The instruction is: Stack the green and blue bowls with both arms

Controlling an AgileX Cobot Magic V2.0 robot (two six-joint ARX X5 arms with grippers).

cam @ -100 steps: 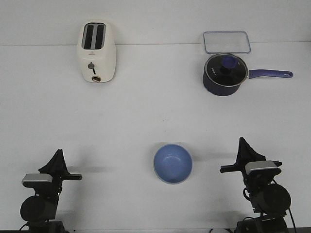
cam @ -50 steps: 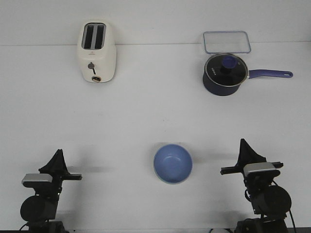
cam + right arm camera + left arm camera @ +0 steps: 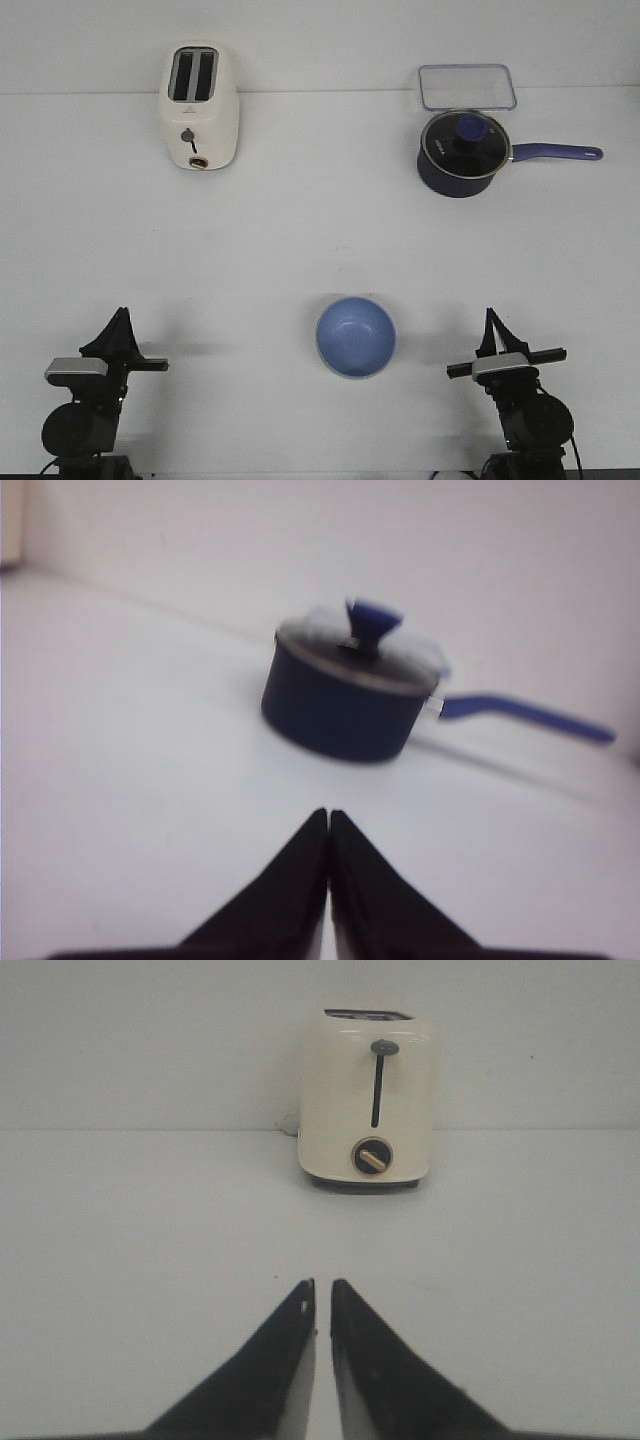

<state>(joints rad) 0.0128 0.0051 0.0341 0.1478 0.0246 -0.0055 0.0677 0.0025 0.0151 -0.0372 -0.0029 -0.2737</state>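
**Blue bowl sits between 2 idle grippers**

The blue bowl (image 3: 356,337) rests upright on the white table (image 3: 300,230), near the front edge, between the arms and well apart from both. A thin pale rim shows under its lower edge; whether that is the green bowl cannot be told.

The left gripper (image 3: 120,328) (image 3: 322,1295) holds nothing, its tips nearly together with a thin slit between. The right gripper (image 3: 491,327) (image 3: 329,820) is pressed closed and empty.

Since 1 second ago, the right arm (image 3: 520,400) has moved lower and turned; the bowl and left arm (image 3: 85,395) are unchanged.

A toaster (image 3: 199,107), a saucepan (image 3: 462,152) and a clear container (image 3: 467,86) stand far back.
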